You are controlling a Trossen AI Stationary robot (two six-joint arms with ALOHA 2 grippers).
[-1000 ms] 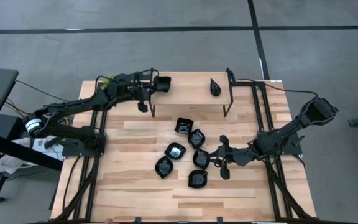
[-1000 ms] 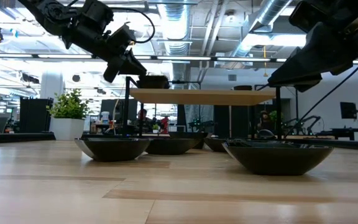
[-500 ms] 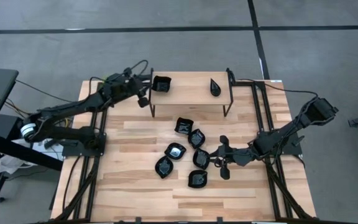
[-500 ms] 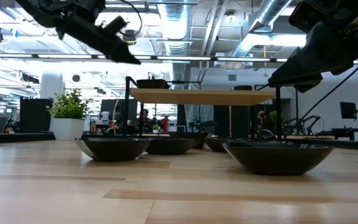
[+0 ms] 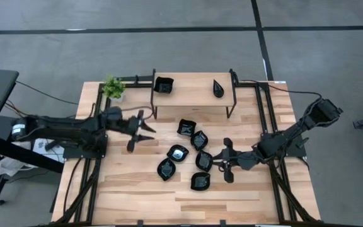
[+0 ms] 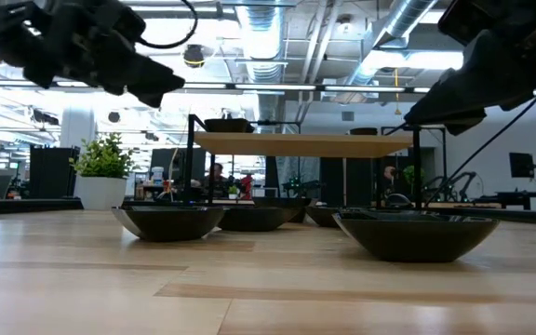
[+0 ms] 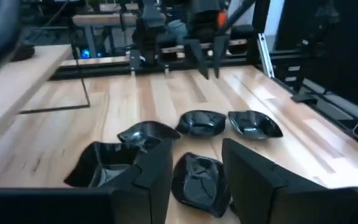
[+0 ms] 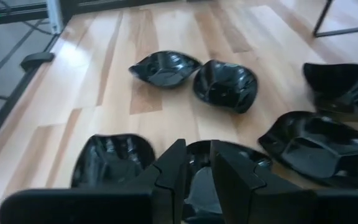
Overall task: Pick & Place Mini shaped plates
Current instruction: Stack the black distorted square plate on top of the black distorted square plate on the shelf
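**Left arm dropped a plate on the shelf and pulled back**

Left arm has swung away from the shelf (image 5: 194, 94) since a second ago. Back then its claw was up at the shelf's left end with a plate in it; now that square plate (image 5: 163, 85) sits on the shelf by itself, and the left claw (image 5: 145, 128) is down over the surface, in front of the shelf's left leg, well apart from what it just placed. Its fingers are spread with nothing between them, and the wrist view looks straight past them at the pile.

So that makes two on the shelf: the square one at the left end and a teardrop plate (image 5: 218, 87) at the right end. Six more plates (image 5: 186, 153) are clustered on the surface in front of the shelf, mid-surface, some touching each other.

Right arm hasn't budged. The right claw (image 5: 222, 162) hangs at the right edge of the cluster, just beside the plate (image 8: 219, 180) nearest to it. Its wrist view shows the fingers close together but with a narrow gap, well above that plate's rim. They're not pinching the rim, just hovering over it.

My read: one place step is done, and the left arm looks lined up for the next pick. The little plant (image 5: 113, 87) is at the back left corner, out of the way.
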